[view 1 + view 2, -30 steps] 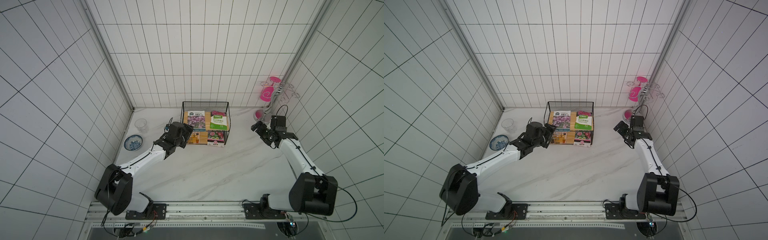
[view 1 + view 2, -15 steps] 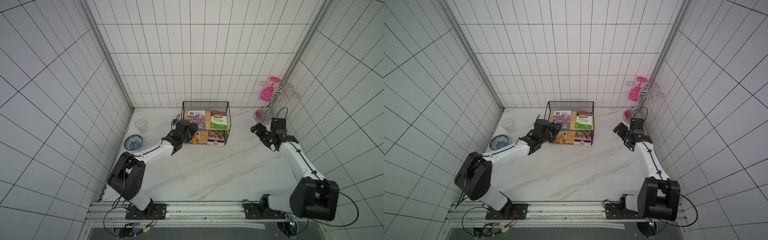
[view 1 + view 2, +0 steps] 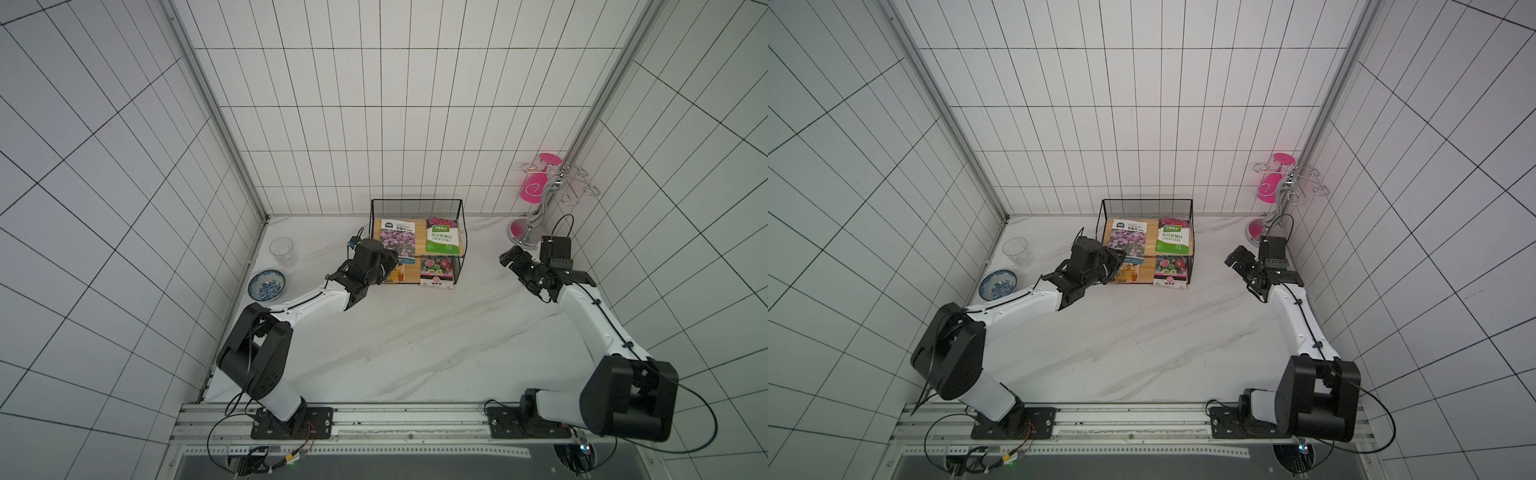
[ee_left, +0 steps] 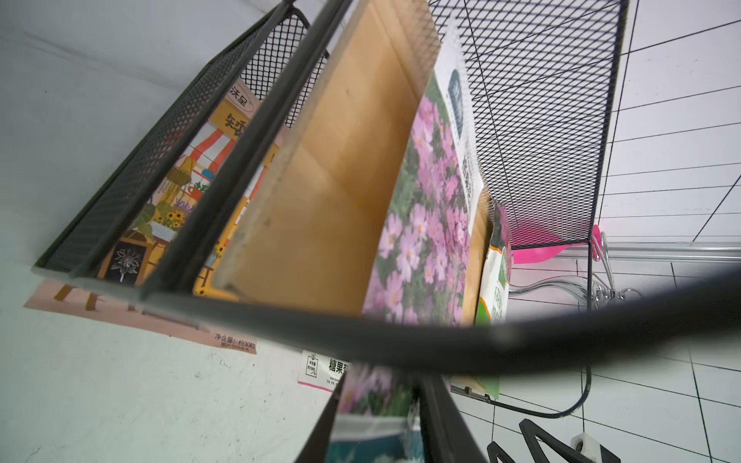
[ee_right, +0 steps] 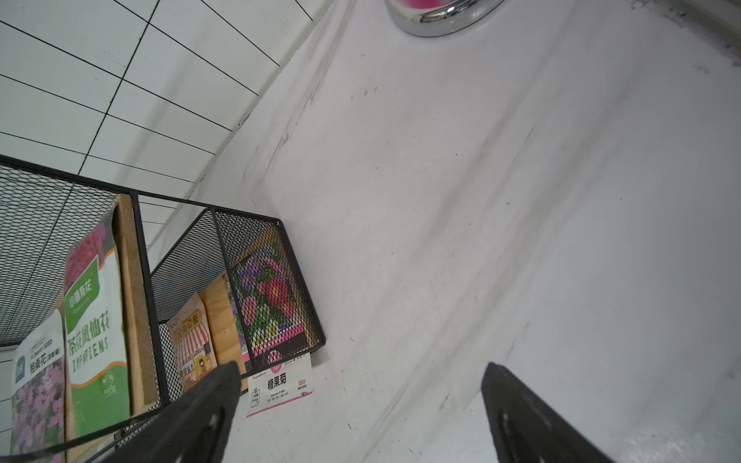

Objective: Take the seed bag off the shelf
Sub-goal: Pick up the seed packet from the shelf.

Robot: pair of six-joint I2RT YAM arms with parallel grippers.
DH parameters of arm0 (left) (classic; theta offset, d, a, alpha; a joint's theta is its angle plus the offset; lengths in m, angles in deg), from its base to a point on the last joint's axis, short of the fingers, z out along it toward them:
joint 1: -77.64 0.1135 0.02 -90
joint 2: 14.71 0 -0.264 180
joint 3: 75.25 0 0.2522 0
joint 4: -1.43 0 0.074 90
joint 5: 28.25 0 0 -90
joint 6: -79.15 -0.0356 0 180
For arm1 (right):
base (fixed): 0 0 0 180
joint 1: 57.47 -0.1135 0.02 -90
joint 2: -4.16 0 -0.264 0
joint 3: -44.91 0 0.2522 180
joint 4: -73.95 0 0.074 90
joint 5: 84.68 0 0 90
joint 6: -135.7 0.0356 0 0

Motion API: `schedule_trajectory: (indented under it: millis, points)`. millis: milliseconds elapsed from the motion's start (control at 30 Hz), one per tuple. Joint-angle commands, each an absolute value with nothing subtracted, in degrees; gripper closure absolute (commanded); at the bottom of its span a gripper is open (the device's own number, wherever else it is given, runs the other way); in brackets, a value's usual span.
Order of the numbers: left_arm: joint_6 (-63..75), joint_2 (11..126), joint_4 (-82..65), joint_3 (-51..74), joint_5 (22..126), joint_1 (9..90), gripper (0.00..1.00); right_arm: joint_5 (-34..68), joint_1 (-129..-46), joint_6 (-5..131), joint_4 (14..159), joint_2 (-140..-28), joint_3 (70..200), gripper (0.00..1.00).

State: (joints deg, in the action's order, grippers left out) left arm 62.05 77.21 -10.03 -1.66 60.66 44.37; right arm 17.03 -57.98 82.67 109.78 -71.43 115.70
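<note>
In a top view the shelf (image 3: 415,206) stands at 12 o'clock on the white table (image 3: 415,340). The purple seed bag (image 3: 398,241) lies on the top board, and a green bag (image 3: 444,242) lies at its 3 o'clock side. The left claw (image 3: 388,266) reaches in from 8 o'clock and its tip is on the near corner of the purple seed bag. The right claw (image 3: 517,272) hangs at 3 o'clock from the shelf, well apart from it, with its fingers spread wide. A clear cup (image 3: 282,251) and a blue bowl (image 3: 267,284) sit at 9 o'clock from the shelf.

The left wrist view is blurry up close, but the purple seed bag (image 4: 425,200) runs off the top board and its edge seems to be pinched between the two black fingers (image 4: 445,425). An orange bag (image 4: 188,176) lies on the lower board.

In the right wrist view the right claw (image 5: 361,373) is open with only table between its fingers. A pink bag (image 5: 280,381) pokes out at the front of the lower board
</note>
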Motion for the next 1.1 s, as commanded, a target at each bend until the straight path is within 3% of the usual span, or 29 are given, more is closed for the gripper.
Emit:
schedule_trajectory:
  millis: [0,200,533,1067]
  points:
    - [59.97,75.56,-10.96,-0.67,60.08,44.16,0.8,17.36,-58.51,81.99,108.82,-70.03,113.71,0.01]
    - [60.28,74.86,-11.17,-0.67,60.87,43.77,0.84,17.36,-58.58,81.79,108.91,-69.24,113.07,0.02]
    - [59.44,71.13,-12.41,-3.52,62.43,43.19,1.0,17.12,-58.61,81.49,108.95,-67.52,111.25,0.01]
    - [47.08,62.06,-27.16,-2.18,75.57,43.26,1.0,17.54,-58.7,80.85,109.67,-66.07,109.88,0.02]
